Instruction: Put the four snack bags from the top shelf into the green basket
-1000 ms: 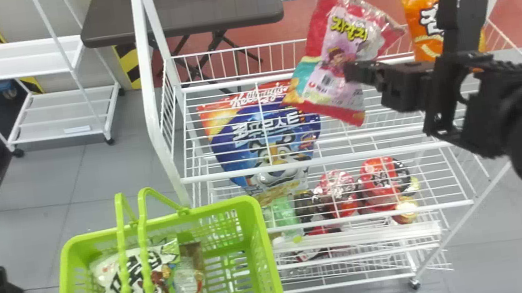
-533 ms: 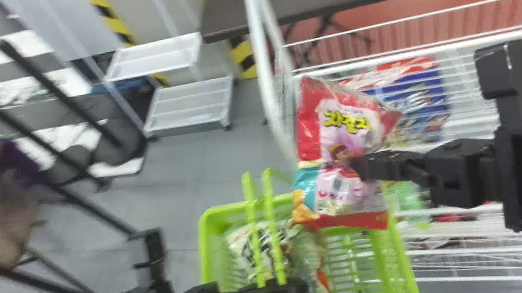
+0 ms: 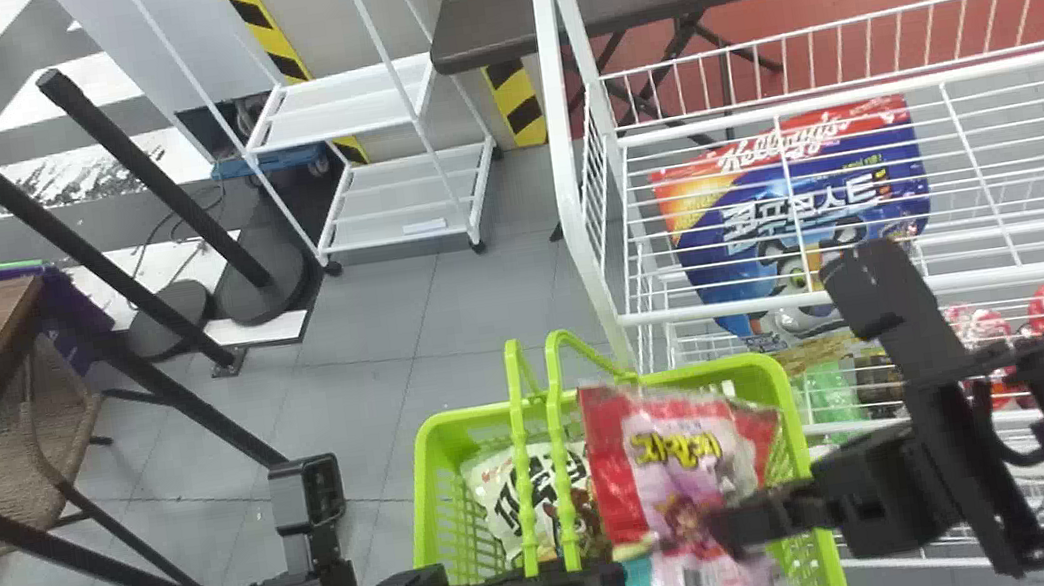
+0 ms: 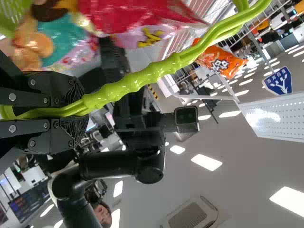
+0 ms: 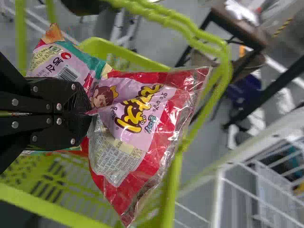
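1. Left gripper (image 3: 608,580): its 2 fingers are closed around the green handles (image 3: 559,449). Keep that grip firm so the basket stays put while it takes the load.
2. Green basket (image 3: 473,418): a white bag (image 3: 497,483) lies inside, at the left. Best aim for the right half, where slots show through in the right wrist view.
3. Red-and-pink snack bag (image 3: 647,478): held over the basket, just right of the handles. Lower it well below the rim before letting go, and keep its corners clear of the handles, which could catch the film.
4. Right gripper (image 3: 715,532): closed on the bag near its middle, pinching the film into creases. Open gently, then lift straight up, so the film doesn't cling and drag the bag out.
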Controlling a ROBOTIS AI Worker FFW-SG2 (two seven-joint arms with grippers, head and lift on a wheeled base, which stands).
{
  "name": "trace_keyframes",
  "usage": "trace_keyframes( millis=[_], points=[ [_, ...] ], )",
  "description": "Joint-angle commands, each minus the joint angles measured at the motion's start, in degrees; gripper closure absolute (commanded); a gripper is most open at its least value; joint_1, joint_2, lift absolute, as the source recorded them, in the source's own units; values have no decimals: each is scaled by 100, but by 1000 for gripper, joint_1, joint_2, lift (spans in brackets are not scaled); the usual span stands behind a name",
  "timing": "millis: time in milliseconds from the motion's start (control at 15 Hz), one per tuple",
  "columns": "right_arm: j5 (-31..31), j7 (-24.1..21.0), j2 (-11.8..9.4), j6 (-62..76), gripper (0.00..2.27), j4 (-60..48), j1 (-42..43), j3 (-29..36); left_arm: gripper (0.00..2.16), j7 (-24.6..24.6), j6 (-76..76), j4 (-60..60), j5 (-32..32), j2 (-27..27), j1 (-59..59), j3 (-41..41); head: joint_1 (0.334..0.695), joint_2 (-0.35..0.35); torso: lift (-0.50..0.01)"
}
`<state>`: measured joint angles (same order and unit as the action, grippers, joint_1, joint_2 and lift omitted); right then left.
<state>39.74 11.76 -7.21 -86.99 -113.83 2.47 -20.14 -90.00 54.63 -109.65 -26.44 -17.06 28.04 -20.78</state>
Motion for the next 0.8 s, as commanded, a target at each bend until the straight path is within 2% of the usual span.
trace_keyframes(
  millis=[0, 67, 333, 533, 667, 733],
  points=[
    [-36, 2, -8, -309, 326, 1, 87, 72, 2148, -57, 0, 5, -1, -8, -9, 30, 695, 350, 0],
    [-89, 11, -26, -309, -2, -25, 87, 107, 2148, -57, 0, -3, -1, -8, -9, 30, 695, 350, 0],
    [-71, 134, -70, -309, 33, -605, -36, 608, 2148, -57, 0, -3, -1, 1, 9, -5, 695, 350, 0],
    [25, 248, -70, -297, 36, -1449, -379, 1786, 2148, -57, 0, -3, -27, 1, 18, -14, 695, 350, 0],
    [-256, 248, -79, 318, 53, -1555, -511, 2612, 2148, -57, 0, -3, -45, -17, 18, -14, 695, 350, 0],
    [-827, 204, -88, 863, 63, -1546, -476, 2814, 2148, -57, 0, -3, -45, -25, 18, -5, 695, 310, 0]
  ],
)
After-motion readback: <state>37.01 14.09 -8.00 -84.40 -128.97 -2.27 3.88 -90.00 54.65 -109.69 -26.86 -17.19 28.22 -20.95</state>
